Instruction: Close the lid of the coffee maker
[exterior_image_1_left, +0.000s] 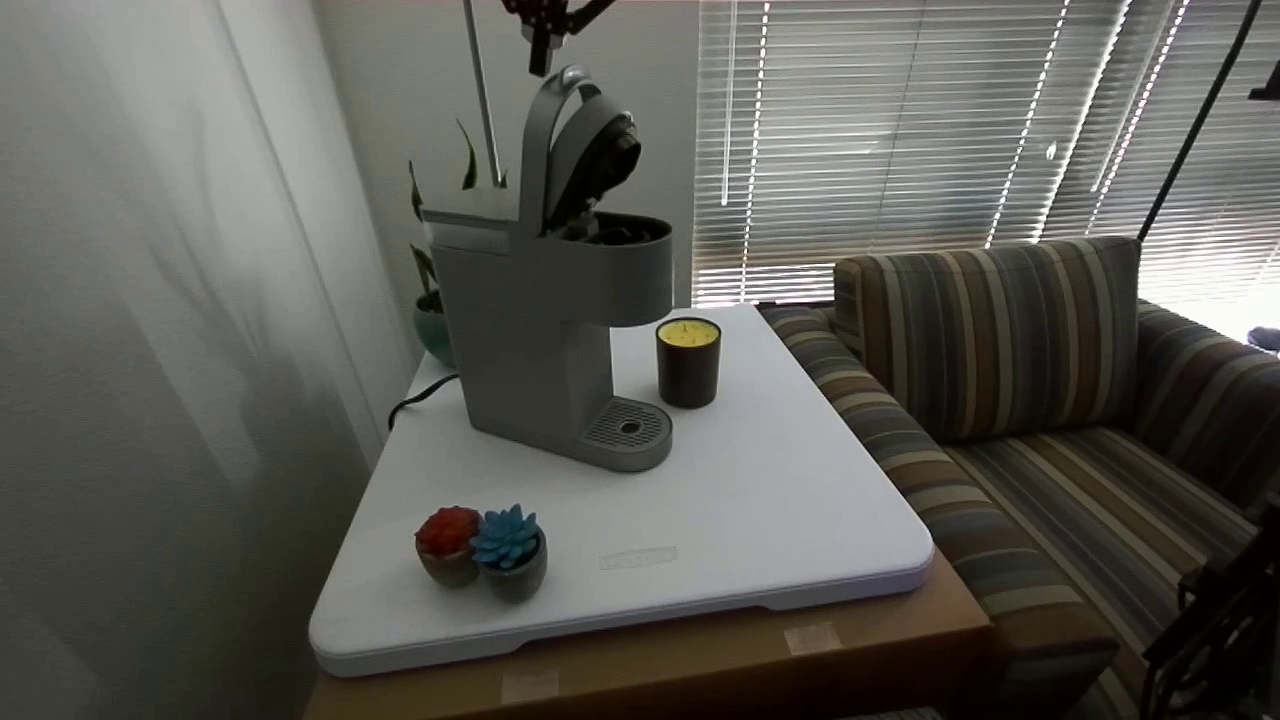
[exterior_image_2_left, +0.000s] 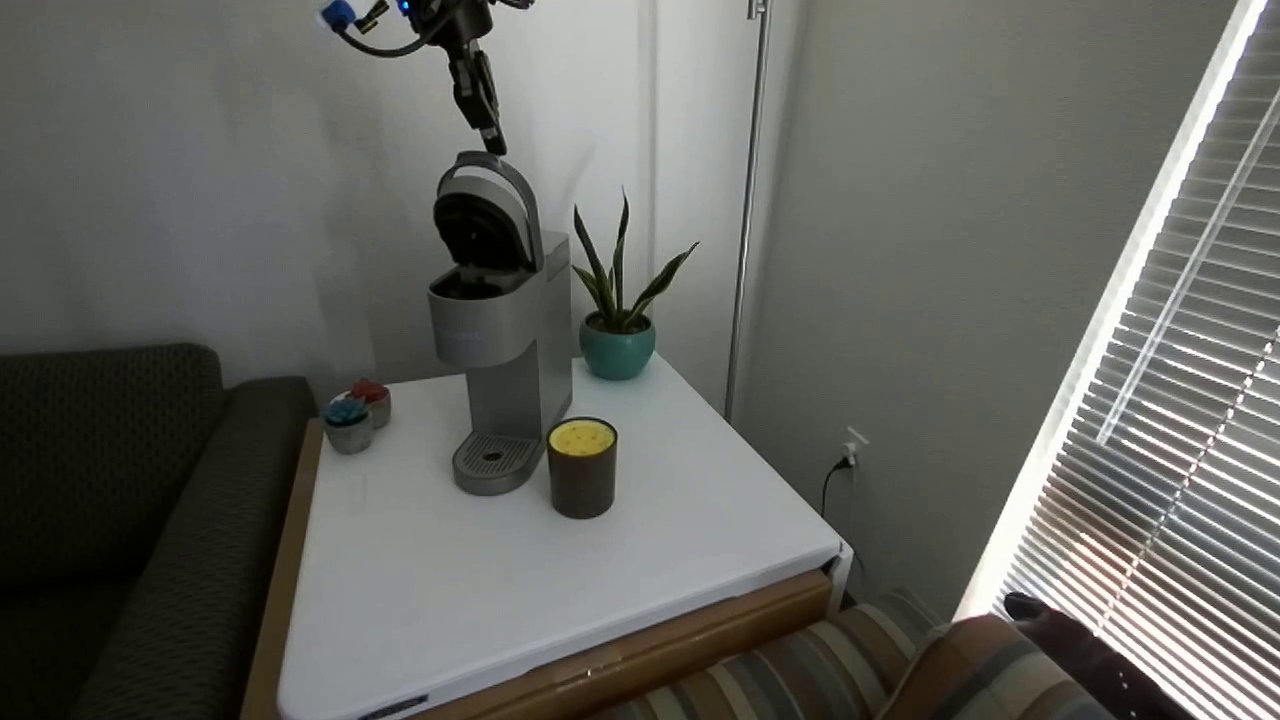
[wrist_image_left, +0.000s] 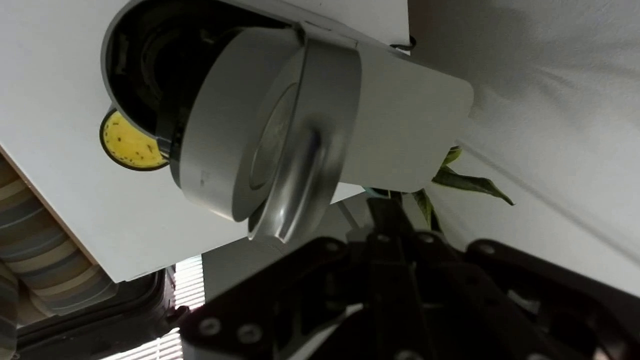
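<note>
Rounded grey hinged lid (wrist_image_left: 215, 130) with dark black underside stands tilted open atop the boxy grey single-serve coffee maker (exterior_image_1_left: 530, 330); a curved silver-grey handle (wrist_image_left: 325, 100) arches around it. Black two-finger tool (exterior_image_2_left: 492, 145) sits near the top of the handle in both exterior views (touching or not, can't tell). Tool is narrow, fingers (wrist_image_left: 382, 215) together in the wrist view.

Writing: faint lettering (exterior_image_2_left: 462, 335) on the coffee maker's front, too dim to read. Smooth white tabletop (exterior_image_1_left: 760, 480) with rounded corners carries a raised rectangular mark (exterior_image_1_left: 638, 558), blurred, plus a dark label strip (exterior_image_2_left: 395, 708) on its edge, too small to read.

Surface: tabletop rests on a brown cardboard-like base (exterior_image_1_left: 680, 665) with pale tape-like patches (exterior_image_1_left: 812, 638). Dark brown cylindrical cup (exterior_image_1_left: 688, 375) with speckled yellow fill stands upright near the round grated drip base (exterior_image_1_left: 630, 445). Small grey pot with red rosette plant (exterior_image_1_left: 448, 545) just beside a grey pot with blue rosette plant (exterior_image_1_left: 510, 555). Teal round pot with long green leaves (exterior_image_2_left: 617, 345) toward the back; black cord (exterior_image_1_left: 425, 390) behind the coffee maker.

Room: pale wall (exterior_image_2_left: 950, 200), white wall outlet with black plug (exterior_image_2_left: 850, 455), upright grey metal pole (exterior_image_2_left: 752, 200), white slatted blinds (exterior_image_1_left: 860, 140) letting light in, multicoloured striped armchair (exterior_image_1_left: 1050, 510) alongside the tabletop, dark upholstered sofa (exterior_image_2_left: 110, 480) opposite.
</note>
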